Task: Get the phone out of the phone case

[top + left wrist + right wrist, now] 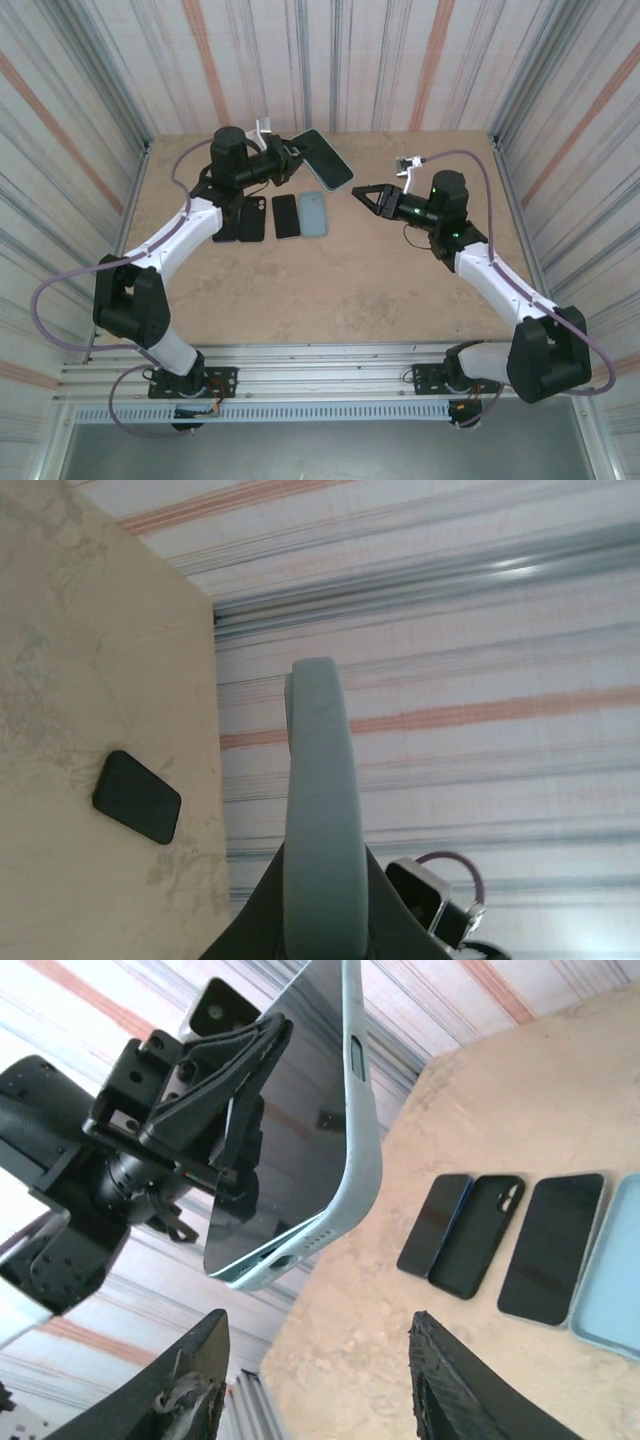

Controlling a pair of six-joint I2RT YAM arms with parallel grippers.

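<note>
My left gripper (293, 156) is raised above the far side of the table and is shut on the phone case (326, 160), a pale blue-green shell with the dark phone (290, 1110) in it. In the left wrist view the case (321, 810) stands edge-on between the dark fingers of the gripper (322, 890). In the right wrist view the phone's lower corner (250, 1245) is lifted slightly out of the case (362, 1150). My right gripper (359, 192) is open just right of the case, not touching it. Nothing lies between the jaws of the right gripper (320, 1380).
On the table under the held case lie a dark blue phone (435, 1222), a black case (485, 1235), a black phone (555, 1245) and a light blue case (612, 1270). In the top view they form a row (285, 216). Striped walls close the table in on three sides.
</note>
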